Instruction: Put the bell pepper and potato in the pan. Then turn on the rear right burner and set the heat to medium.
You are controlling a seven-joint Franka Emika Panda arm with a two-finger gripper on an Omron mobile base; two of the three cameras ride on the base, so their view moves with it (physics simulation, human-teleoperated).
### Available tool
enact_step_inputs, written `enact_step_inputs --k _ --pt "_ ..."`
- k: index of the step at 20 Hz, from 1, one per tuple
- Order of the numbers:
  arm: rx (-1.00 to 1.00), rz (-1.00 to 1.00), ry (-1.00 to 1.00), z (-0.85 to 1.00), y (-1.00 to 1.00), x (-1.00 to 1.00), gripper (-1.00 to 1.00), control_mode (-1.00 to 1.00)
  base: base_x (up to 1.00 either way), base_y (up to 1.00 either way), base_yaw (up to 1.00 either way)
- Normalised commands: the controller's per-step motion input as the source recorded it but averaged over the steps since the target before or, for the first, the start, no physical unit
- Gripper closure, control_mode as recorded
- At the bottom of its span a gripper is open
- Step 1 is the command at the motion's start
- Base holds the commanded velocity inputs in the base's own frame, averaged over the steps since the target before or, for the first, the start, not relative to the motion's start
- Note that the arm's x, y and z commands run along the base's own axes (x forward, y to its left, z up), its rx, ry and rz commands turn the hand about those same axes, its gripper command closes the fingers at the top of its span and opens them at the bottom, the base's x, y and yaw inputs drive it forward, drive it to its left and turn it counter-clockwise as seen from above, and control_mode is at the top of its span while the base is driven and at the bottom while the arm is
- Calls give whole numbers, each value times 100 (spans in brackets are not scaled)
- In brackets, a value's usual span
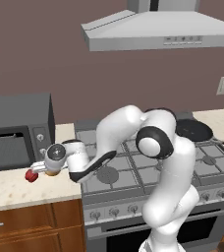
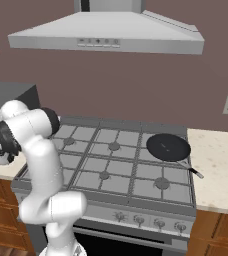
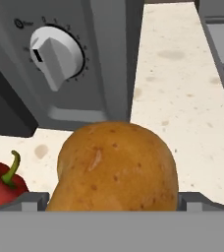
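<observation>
My gripper (image 1: 39, 170) is stretched out low to my left, over the pale counter (image 1: 11, 189) in front of the microwave (image 1: 15, 130). My jaws stand wide apart, and nothing is clamped in them. In the hand view the potato (image 3: 115, 167) sits right between my two finger tips, which just show at either side of it; I cannot tell whether either tip touches its skin. The pepper (image 3: 1, 184) lies just beside the potato on the counter, red with a short green stem curling up; from the left base view it (image 1: 31, 175) shows as a small red lump next to my hand, near the counter's front edge.

Directly behind the potato stands the microwave's front corner with its white dial (image 3: 55, 54), close enough that the grey casing rises just past both vegetables. To the other side the counter runs bare up to the edge of the stove (image 1: 148, 167).

The pan (image 2: 168, 146) rests on the rear right grate of the stove, well apart from the vegetables, its thin handle (image 2: 191, 169) pointing towards the front right over the neighbouring grate. The whole width of the stove, and my own bent arm (image 1: 158, 147) above it, lies between my hand and the pan. The knobs (image 2: 146, 220) line the stove's front panel, below the grates. A grey hood (image 2: 106, 32) hangs above the burners.
</observation>
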Motion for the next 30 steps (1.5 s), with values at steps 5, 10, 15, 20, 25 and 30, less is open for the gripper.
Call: enact_step_inputs --k 5,10,15,20,25,30 --pt "17 -2 0 55 -72 -51 100 -100 0 0 0" --pt "16 -3 0 63 -56 -71 100 -100 0 0 0" --pt "3 0 13 99 -38 0 100 -100 0 0 0" --pt "0 4 21 100 -16 42 100 -100 0 0 0" --pt "0 5 28 100 -8 48 100 -100 0 0 0" --pt "-4 3 18 77 -18 23 100 -100 0 0 0"
